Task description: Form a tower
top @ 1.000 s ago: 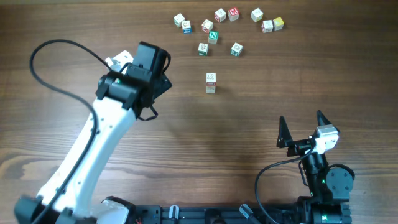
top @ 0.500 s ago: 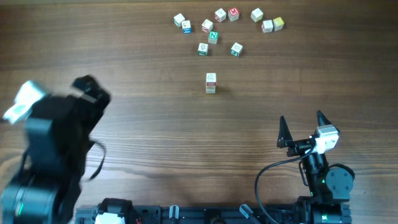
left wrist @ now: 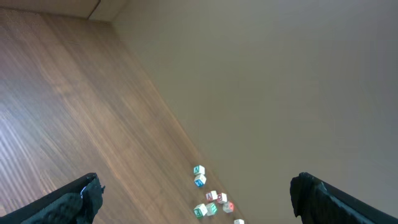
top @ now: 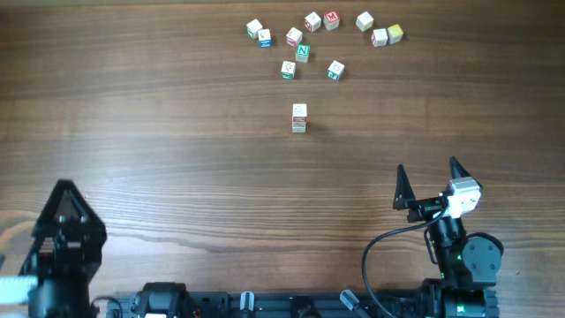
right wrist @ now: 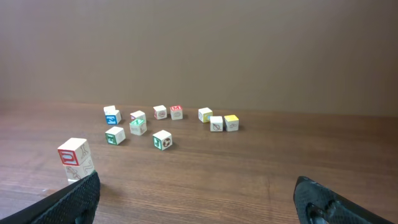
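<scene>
The tower (top: 299, 117) is two small pale cubes stacked mid-table; its top face is white with a reddish mark. In the right wrist view the tower (right wrist: 75, 159) stands at the far left, just past the left finger. My right gripper (top: 428, 177) rests open near the front right, well short of the tower, with nothing between its fingers (right wrist: 81, 196). My left gripper (left wrist: 196, 182) is open and empty. The left arm (top: 64, 238) is raised high at the front left corner, far from the tower.
Several loose alphabet cubes (top: 303, 52) with green, red, blue and yellow faces lie scattered at the back of the wooden table (top: 177, 159). They also show in the right wrist view, loose cubes (right wrist: 161, 139), and the left wrist view, loose cubes (left wrist: 211, 203).
The left arm has swung back from beside the table's middle left to the front left corner. The right arm, tower and loose cubes have not moved.
</scene>
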Motion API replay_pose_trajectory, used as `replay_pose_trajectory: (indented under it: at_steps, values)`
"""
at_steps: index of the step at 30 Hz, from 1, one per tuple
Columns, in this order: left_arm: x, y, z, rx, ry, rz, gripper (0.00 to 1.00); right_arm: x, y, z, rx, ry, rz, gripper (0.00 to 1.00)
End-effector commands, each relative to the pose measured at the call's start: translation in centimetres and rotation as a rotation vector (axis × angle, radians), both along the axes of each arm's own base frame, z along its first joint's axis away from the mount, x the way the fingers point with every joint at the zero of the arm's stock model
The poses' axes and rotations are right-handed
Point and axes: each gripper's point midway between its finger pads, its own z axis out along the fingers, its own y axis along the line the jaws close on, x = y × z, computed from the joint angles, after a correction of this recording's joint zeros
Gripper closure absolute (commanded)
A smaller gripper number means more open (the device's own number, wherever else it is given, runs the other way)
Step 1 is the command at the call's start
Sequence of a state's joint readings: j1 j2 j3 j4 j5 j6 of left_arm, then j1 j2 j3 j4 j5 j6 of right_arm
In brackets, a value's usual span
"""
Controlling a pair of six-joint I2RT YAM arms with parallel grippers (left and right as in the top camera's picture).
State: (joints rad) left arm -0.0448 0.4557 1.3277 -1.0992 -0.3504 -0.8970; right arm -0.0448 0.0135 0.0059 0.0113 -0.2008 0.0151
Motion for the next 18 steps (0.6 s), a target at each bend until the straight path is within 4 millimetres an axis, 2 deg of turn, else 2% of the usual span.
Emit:
replay_pose_trajectory:
  at_steps: [1, 4, 7, 14, 16, 18]
  values:
    - [-2.1, 0.3, -0.6, -0.003, -0.014, 0.014, 0.00, 0.0, -0.3, 0.2, 0.013, -0.009, -0.014, 0.00]
    - [-3.5, 0.2, -2.2, -0.005, -0.012, 0.009, 0.00, 0.0, -0.3, 0.2, 0.013, -0.009, -0.014, 0.00]
    - [-2.7, 0.5, -3.7, -0.002, -0.043, 0.030, 0.00, 0.0, -0.3, 0.2, 0.013, -0.009, -0.014, 0.01]
    - [4.0, 0.1, -8.2, 0.013, -0.291, 0.013, 0.00, 0.0, -0.3, 0.2, 0.013, -0.009, -0.014, 0.00]
    - [5.9, -0.8, -8.6, 0.112, -0.359, -0.041, 0.00, 0.0, -0.3, 0.2, 0.013, -0.009, -0.014, 0.00]
    - [7.7, -3.1, -8.4, 0.334, -0.435, -0.157, 0.00, 0.0, -0.3, 0.2, 0.013, -0.009, -0.014, 0.00]
